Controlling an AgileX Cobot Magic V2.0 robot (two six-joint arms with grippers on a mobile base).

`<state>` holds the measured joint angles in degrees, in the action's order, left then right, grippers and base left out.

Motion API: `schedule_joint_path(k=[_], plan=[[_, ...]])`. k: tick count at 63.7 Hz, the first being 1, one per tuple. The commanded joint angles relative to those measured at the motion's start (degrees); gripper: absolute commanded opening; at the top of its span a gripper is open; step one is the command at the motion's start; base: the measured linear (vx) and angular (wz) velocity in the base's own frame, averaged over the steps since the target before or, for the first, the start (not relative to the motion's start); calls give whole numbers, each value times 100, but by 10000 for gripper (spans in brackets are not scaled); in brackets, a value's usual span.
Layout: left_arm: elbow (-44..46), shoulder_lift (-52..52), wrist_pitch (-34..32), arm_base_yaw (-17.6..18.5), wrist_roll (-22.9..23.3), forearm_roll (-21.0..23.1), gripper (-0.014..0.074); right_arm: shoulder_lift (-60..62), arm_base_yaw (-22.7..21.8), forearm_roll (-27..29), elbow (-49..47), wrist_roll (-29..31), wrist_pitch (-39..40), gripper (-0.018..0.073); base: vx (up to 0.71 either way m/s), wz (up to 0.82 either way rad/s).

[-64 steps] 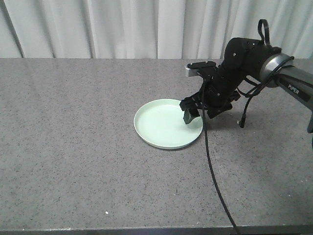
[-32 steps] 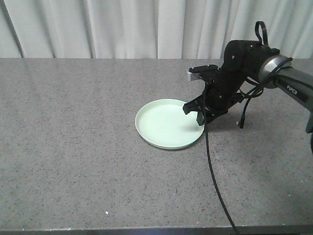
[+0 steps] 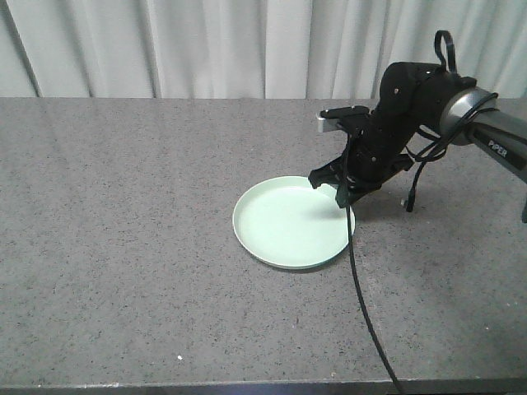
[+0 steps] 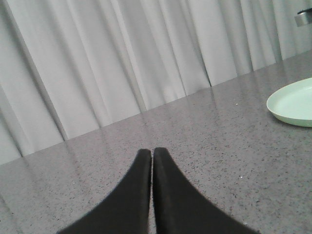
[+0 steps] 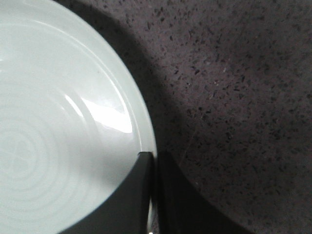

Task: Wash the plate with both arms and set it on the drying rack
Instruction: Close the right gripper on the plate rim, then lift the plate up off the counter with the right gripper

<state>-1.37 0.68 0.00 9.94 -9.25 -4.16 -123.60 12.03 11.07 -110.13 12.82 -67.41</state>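
the plate (image 3: 288,224) lies flat on the grey speckled counter (image 3: 123,247), just right of centre in the front view. the right gripper (image 3: 343,199) reaches in from the upper right, and its two dark fingers (image 5: 131,195) pinch the plate's right rim, one inside and one outside. a thin black cable (image 3: 362,304) hangs from that arm, passes the plate's rim and trails to the bottom edge. the left gripper (image 4: 152,152) is well apart from the plate, its fingers pressed together on nothing. a pale curtain (image 3: 206,49) closes the back.
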Motion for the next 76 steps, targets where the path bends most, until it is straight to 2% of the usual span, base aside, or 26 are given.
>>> schedule_joint_path(k=[1, 13, 28, 37, 45, 56, 76], plan=[[-123, 86, -411, 47, 56, 27, -6, 698, -208, 408, -167, 177, 218, -9, 0, 0], [-123, 86, -411, 47, 56, 27, -6, 1491, -896, 1755, -162, 918, -22, -8, 0, 0], [-123, 86, -411, 47, 56, 27, -6, 2468, -1845, 2879, -51, 1620, -622, -8, 0, 0], [-123, 86, -411, 47, 56, 27, -6, 3184, -2440, 3605, 742, 2070, -622, -8, 0, 0], [-123, 86, -411, 47, 56, 27, -6, 3955, -2932, 4170, 1980, 2687, -586, -8, 0, 0], [-123, 86, -411, 47, 56, 27, -6, 4908, -3381, 4462, 3228, 3055, -620, -8, 0, 0], [-123, 86, -411, 47, 56, 27, -6, 6283, -3406, 4500, 4174, 3049, -620, -8, 0, 0]])
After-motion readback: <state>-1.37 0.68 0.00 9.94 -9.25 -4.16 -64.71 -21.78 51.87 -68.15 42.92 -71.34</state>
